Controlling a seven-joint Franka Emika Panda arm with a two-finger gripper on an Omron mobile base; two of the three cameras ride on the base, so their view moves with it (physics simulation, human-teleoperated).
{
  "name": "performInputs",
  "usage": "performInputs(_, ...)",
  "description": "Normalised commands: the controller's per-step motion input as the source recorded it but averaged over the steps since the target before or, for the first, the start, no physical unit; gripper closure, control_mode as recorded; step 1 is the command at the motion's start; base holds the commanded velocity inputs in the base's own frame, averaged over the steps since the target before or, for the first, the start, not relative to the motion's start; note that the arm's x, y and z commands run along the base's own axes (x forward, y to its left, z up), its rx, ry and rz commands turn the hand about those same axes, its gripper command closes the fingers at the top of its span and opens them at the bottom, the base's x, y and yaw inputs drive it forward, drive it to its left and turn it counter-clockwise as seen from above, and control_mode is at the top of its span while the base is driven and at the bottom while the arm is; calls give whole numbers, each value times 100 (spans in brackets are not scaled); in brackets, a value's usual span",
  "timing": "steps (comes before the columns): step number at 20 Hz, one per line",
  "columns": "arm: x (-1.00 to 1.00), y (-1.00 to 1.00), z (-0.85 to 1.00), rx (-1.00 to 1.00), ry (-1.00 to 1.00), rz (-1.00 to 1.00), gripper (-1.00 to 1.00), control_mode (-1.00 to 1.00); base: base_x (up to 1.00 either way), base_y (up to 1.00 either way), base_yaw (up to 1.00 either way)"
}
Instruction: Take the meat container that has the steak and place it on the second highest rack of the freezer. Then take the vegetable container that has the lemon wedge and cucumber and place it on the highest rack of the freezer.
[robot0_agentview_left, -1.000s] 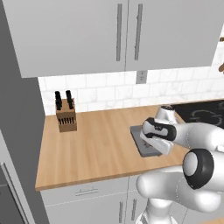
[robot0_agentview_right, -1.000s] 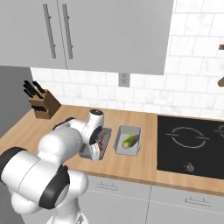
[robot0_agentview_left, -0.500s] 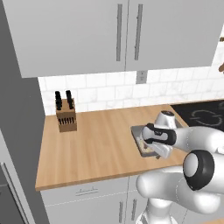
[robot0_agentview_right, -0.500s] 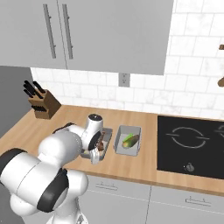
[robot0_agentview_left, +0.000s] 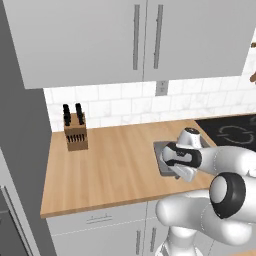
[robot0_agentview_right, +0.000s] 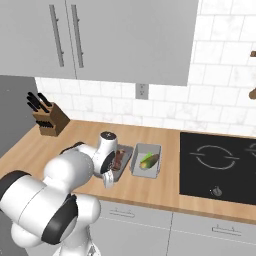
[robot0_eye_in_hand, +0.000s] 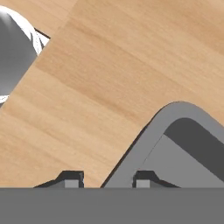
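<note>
The meat container (robot0_agentview_right: 126, 149) is a grey tray on the wooden counter, with the reddish-brown steak (robot0_agentview_right: 118, 159) inside. Its left rim also shows in the left base view (robot0_agentview_left: 161, 159), partly hidden by my arm. My gripper (robot0_agentview_right: 107, 178) (robot0_agentview_left: 183, 173) points down at the tray's near end. In the hand view the gripper (robot0_eye_in_hand: 108, 178) stands astride a corner of the tray's rim (robot0_eye_in_hand: 151, 140), jaws half closed, with a strip of wood still showing beside one fingertip (robot0_eye_in_hand: 72, 177). To the right sits the vegetable container (robot0_agentview_right: 150, 148) holding cucumber and lemon wedge (robot0_agentview_right: 148, 161). The freezer's racks are out of view.
A knife block (robot0_agentview_left: 75, 132) (robot0_agentview_right: 50, 120) stands at the back left of the counter. A black cooktop (robot0_agentview_right: 220, 167) (robot0_agentview_left: 231, 132) lies to the right of the trays. Wall cabinets (robot0_agentview_left: 145, 40) hang above. A tall grey cabinet side (robot0_agentview_left: 20, 150) bounds the counter's left end.
The hand has moved down and toward the counter's front edge, to the meat container's near rim. The jaws went wide, then narrowed around the rim.
</note>
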Motion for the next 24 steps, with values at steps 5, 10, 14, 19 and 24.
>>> performInputs(5, -2, 0, 0, 0, -1, 0, 100, -100, 0, 0, 0)
performInputs(10, 0, 0, 4, 0, 0, -6, 100, -100, 0, 0, 0)
performInputs(14, 0, 0, 38, 0, 3, -13, 100, -100, 0, 0, 0)
performInputs(19, 0, 1, 61, -1, 5, -15, 100, -100, 0, 0, 0)
performInputs(24, 0, 3, 65, -4, 8, -16, 100, -100, 0, 0, 0)
